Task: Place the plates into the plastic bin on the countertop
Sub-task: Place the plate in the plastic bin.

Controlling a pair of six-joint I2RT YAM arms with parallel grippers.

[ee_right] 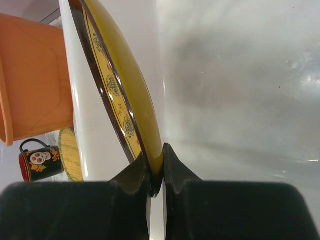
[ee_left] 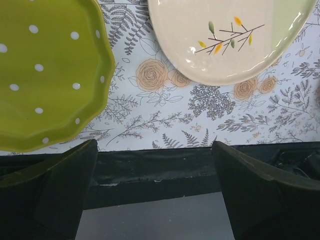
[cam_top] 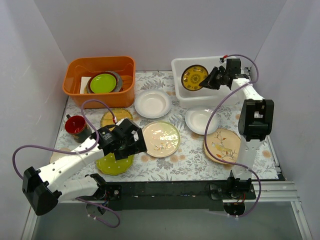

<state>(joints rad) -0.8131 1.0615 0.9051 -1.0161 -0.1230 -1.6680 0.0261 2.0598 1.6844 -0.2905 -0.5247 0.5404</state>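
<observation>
My right gripper (ee_right: 156, 167) is shut on the rim of a mustard yellow plate (ee_right: 127, 85) and holds it on edge inside the translucent plastic bin (cam_top: 178, 95). From above, that plate (cam_top: 194, 77) stands in the bin's left half with the right gripper (cam_top: 206, 81) beside it. My left gripper (ee_left: 154, 145) is open and empty, hovering over the countertop's (ee_left: 165, 105) near edge, between the lime dotted plate (ee_left: 45, 75) and a cream plate with a twig pattern (ee_left: 225, 35). On the countertop also lie two white plates (cam_top: 152, 103) (cam_top: 201, 120), a woven straw plate (cam_top: 116, 117) and a floral plate (cam_top: 222, 145).
An orange tub (cam_top: 98, 67) at the back left holds a plain lime-green plate (cam_top: 103, 82) on grey dishes. A red mug (cam_top: 76, 125) stands left of the straw plate. The black base rail (cam_top: 170, 190) runs along the near edge. Grey walls close in both sides.
</observation>
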